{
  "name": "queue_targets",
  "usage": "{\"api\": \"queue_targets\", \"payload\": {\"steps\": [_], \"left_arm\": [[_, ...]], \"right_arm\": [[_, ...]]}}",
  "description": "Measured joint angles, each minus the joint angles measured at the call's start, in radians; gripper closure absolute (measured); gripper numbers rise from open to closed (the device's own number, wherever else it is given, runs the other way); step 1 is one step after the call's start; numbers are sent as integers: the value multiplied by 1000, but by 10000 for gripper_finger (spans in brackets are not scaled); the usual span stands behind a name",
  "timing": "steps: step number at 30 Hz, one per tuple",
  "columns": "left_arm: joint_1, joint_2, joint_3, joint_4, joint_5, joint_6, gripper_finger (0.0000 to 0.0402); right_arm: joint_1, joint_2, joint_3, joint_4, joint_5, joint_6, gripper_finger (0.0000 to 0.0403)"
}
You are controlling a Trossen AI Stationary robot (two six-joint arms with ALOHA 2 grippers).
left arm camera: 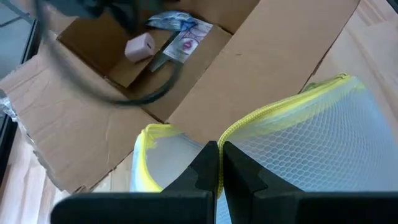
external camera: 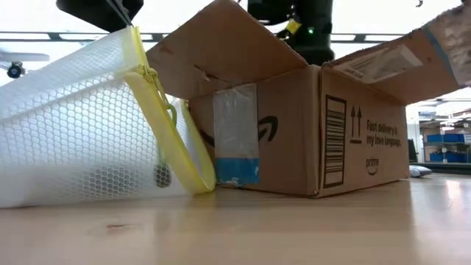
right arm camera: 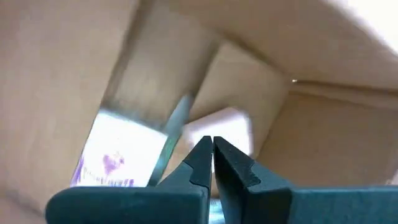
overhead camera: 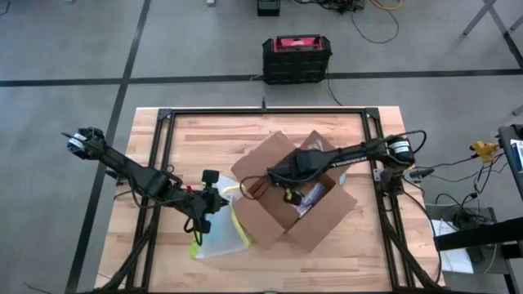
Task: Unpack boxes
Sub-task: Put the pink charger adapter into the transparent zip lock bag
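The brown cardboard box [overhead camera: 319, 216] stands open in the middle of the table with its flaps spread. Inside it lie a small white block [left arm camera: 139, 46] and printed packets [left arm camera: 180, 37]. My right gripper [right arm camera: 212, 158] reaches down into the box from above, shut, just over a white thing [right arm camera: 230, 127] and a packet [right arm camera: 115, 158]. My left gripper [left arm camera: 221, 168] is to the left of the box, shut on a clear yellow-edged pouch [overhead camera: 219, 233]. The pouch's bottom [external camera: 81, 195] rests on the table, and its lower yellow corner [external camera: 202, 184] sits at the foot of the box. My left gripper pinches the pouch's yellow zipper edge [left arm camera: 231, 135] between its two fingers, slanting down from the table's left. The top of the pouch is held up and tilted while its lower part lies on the table. My right gripper is shut inside the box; whether it touches or holds anything cannot be told.
A black metal frame [overhead camera: 261, 113] runs around the tabletop. A black and red case [overhead camera: 297, 57] stands on the floor beyond the far edge. The box's raised flaps [external camera: 221, 51] stand between the two arms. Cables and gear lie off the table's right side [overhead camera: 482, 155].
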Motion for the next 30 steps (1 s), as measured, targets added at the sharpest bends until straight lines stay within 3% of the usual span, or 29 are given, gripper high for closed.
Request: {"api": "queue_targets", "payload": {"steps": [3,9,13,24,30], "left_arm": [[0,0,0,0,0,-11,401],[-1,0,0,0,-9,-13,401],[-1,0,0,0,-17,-23,401],[0,0,0,0,-27,-27,401],[0,0,0,0,-35,-37,401]], "right_arm": [[-35,0,-1,-49,-18,-50,379],[-45,-2,-42,-65,-43,-487,321],[-64,-2,-89,-46,-38,-660,271],[-139,5,-122,54,-149,-686,117],[-152,49,-130,54,-116,-704,83]]}}
